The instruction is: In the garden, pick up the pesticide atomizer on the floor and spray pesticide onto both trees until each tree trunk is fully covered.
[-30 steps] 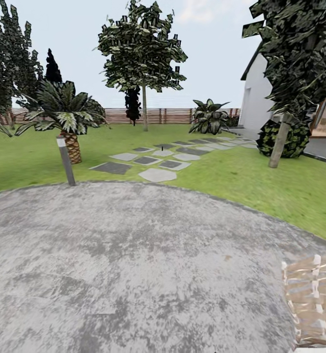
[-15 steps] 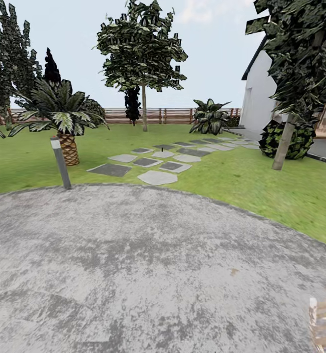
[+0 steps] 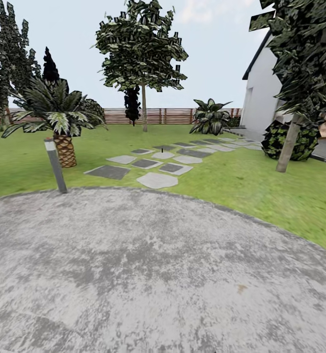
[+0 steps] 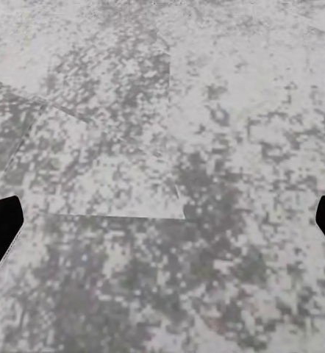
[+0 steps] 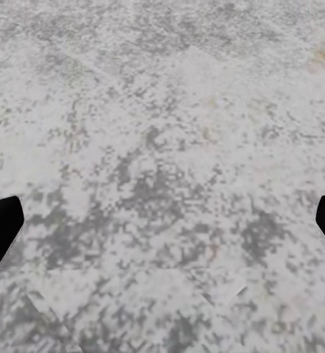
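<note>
Position: I'm on a round grey paved pad (image 3: 148, 274), head camera facing the garden lawn (image 3: 30, 162) across it; reads as transit, nothing within reach.
Atomizer: a tiny dark upright speck on the stepping stones (image 3: 161, 148) could be it, too small to tell.
Trees: one thin-trunked tree (image 3: 143, 49) far off near the slat fence (image 3: 168, 115), its trunk (image 3: 144, 108) bare; a second tree (image 3: 305, 54) closer on my right, leaning trunk (image 3: 288, 144) in front of a round shrub (image 3: 300, 142).
Other: short palm (image 3: 60, 110) and a bollard light (image 3: 55, 165) at the pad's left edge; house wall (image 3: 261, 98) far right.
Left gripper (image 4: 162, 228): spread wide, dark fingertips (image 4: 1, 232) at the wrist view's edges, holding nothing, pointed down at pavement, not touching.
Right gripper (image 5: 162, 228): likewise wide apart, empty, fingertips (image 5: 1, 228) over bare paving.
Why: arms hang low and empty, I judge, because the pickup is not yet done.
Next: my guess, drive along the stones toward the speck.
</note>
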